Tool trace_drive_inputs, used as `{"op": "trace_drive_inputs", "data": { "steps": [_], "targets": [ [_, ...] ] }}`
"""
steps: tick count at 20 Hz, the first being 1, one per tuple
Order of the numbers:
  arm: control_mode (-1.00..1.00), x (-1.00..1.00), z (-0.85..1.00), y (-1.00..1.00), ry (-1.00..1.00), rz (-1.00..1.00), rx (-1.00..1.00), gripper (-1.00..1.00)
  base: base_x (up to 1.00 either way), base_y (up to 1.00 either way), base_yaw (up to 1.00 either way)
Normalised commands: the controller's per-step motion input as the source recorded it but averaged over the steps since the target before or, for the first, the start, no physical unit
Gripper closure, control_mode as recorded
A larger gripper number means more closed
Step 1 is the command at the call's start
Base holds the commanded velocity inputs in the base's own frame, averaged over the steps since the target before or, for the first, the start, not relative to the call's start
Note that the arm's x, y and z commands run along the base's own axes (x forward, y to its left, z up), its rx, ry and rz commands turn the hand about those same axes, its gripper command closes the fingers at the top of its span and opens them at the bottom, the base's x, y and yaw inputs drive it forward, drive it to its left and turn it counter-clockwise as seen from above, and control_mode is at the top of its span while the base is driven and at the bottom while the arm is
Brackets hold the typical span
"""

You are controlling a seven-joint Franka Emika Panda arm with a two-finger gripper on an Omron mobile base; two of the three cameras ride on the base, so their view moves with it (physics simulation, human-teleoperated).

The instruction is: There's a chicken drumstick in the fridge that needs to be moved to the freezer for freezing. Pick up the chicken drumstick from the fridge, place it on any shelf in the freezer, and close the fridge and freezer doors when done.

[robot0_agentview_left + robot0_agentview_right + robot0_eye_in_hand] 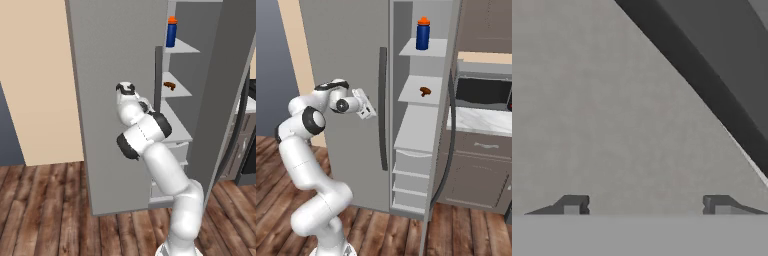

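Though small and likely light, the chicken drumstick (425,91) looks slippery; grip its thicker end. The tool (646,205) gapes wide, empty.

The fridge's top shelf (432,48) carries an upright blue bottle (423,34). On the shelf below (415,96) lies the chicken drumstick (425,91).
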Motion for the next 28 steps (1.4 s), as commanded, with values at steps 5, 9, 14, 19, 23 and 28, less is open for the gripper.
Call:
{"op": "trace_drive_inputs", "data": {
  "steps": [5,9,14,19,23,28],
  "targets": [
    [-1.0,-0.37,0.52,-0.16,0.0,0.0,0.01,-1.0,0.0,0.0,0.0],
    [-1.0,-0.78,0.8,-0.1,0.0,0.04,0.02,-1.0,0.0,0.0,0.0],
    [-1.0,-0.95,1.0,-0.21,-0.02,0.09,0.02,-1.0,0.0,0.0,0.0],
    [-1.0,-1.0,0.99,-0.2,-0.02,0.1,0.01,-1.0,0.0,0.0,0.0],
    [-1.0,-1.0,0.58,-0.29,0.0,0.09,0.0,-1.0,0.0,0.0,0.0],
    [-1.0,-1.0,0.02,-0.36,-0.03,0.07,0.0,-1.0,0.0,0.0,0.0]
  ]
}}
